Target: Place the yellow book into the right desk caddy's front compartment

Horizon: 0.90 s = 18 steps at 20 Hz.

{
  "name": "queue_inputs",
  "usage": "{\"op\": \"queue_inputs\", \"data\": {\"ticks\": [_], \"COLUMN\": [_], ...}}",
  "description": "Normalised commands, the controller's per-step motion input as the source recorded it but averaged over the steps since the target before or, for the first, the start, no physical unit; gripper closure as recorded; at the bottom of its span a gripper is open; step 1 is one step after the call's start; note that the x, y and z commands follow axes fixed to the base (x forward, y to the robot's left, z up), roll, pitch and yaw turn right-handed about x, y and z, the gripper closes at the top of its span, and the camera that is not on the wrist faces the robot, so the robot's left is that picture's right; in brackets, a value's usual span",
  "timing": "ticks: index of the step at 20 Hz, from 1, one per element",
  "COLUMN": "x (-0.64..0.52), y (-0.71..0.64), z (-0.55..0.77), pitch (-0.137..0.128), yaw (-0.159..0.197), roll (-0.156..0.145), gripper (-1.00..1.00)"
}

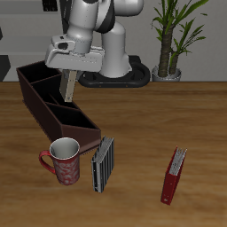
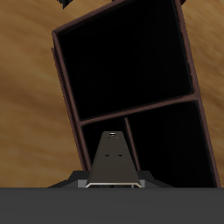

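Note:
My gripper (image 1: 68,74) is shut on the yellow book (image 1: 68,90), a thin pale tan book that hangs straight down from the fingers. It is held just above the right desk caddy (image 1: 35,99), a long dark maroon open box with partitions, about midway along its length. In the wrist view the book (image 2: 112,156) points down by the caddy's lengthwise divider (image 2: 136,108), with dark open compartments on either side. The caddy's end section nearest the table's front edge (image 1: 82,133) lies beyond the book's lower edge. Which compartment the book is over I cannot tell.
A red patterned mug (image 1: 62,161) stands just in front of the caddy's near end. A dark grey ribbed book (image 1: 104,164) stands beside the mug. A dark red book (image 1: 174,175) stands apart near the front edge. A potted plant (image 1: 173,35) is behind the table.

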Motion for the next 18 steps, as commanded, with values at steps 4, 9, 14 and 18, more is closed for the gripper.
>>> {"op": "queue_inputs", "data": {"ticks": [4, 9, 14, 18], "x": [0.04, 0.10, 0.07, 0.04], "y": [-0.02, 0.06, 0.02, -0.04], "z": [-0.05, -0.16, -0.13, -0.14], "pitch": [0.000, 0.024, 0.016, 0.019], "yaw": [-0.005, -0.002, 0.002, -0.011], "roll": [-0.007, 0.015, 0.009, -0.008], "gripper": [1.00, 1.00, 1.00, 1.00]}}
